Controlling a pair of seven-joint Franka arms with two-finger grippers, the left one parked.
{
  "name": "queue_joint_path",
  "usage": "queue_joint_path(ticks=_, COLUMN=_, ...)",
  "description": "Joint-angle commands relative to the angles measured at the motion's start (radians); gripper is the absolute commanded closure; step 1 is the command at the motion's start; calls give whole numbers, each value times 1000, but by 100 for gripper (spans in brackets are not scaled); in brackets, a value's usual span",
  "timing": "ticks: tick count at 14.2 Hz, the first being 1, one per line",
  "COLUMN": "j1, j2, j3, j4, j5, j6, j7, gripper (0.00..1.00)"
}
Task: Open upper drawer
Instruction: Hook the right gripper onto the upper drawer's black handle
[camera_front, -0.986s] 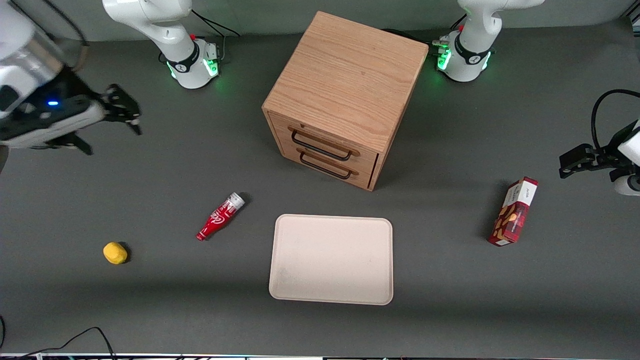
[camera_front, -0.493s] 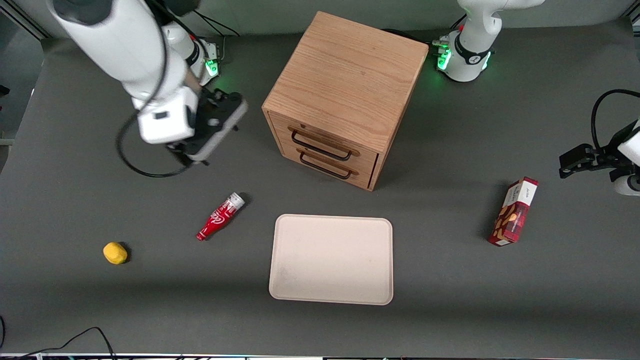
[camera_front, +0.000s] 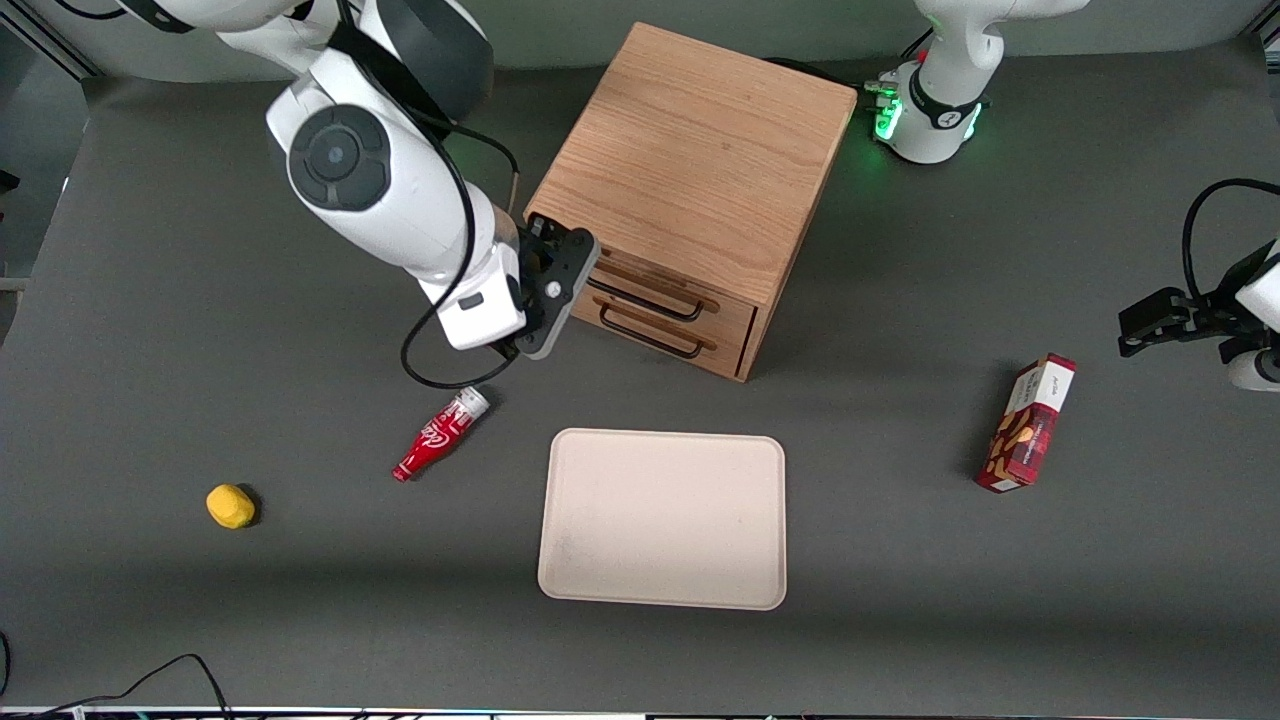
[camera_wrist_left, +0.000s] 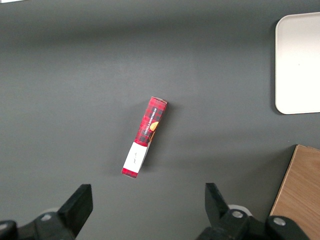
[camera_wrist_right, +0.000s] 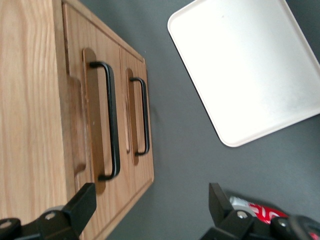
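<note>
Gripper (camera_front: 556, 262) swung in from working arm's end, now at cabinet (camera_front: 700, 150) front corner, just beside upper drawer (camera_front: 660, 285) handle (camera_wrist_right: 111, 127), not touching. Fingers (camera_wrist_right: 80, 205) spread wide, holding nothing. Upper drawer shut, flush above lower drawer (camera_front: 665, 335). Tray (camera_front: 662, 519), red bottle (camera_front: 440, 433) unmoved.

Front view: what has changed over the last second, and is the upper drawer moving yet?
The gripper swung in from the working arm's end of the table to the cabinet, and now hangs open in front of the upper drawer, at the end of its bar handle, gripping nothing. The drawer remains shut. The bottle, tray, yellow object and box stayed put.
</note>
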Motion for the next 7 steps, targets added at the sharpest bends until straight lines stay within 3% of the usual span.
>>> queue_joint_path(ticks=1, j1=21, j2=66, j3=19, j4=41, j5=20, j6=27, j7=60, gripper=0)
queue_joint_path(ticks=7, j1=35, j2=100, j3=48, j4=-50, j5=4, j6=161, j7=72, gripper=0)
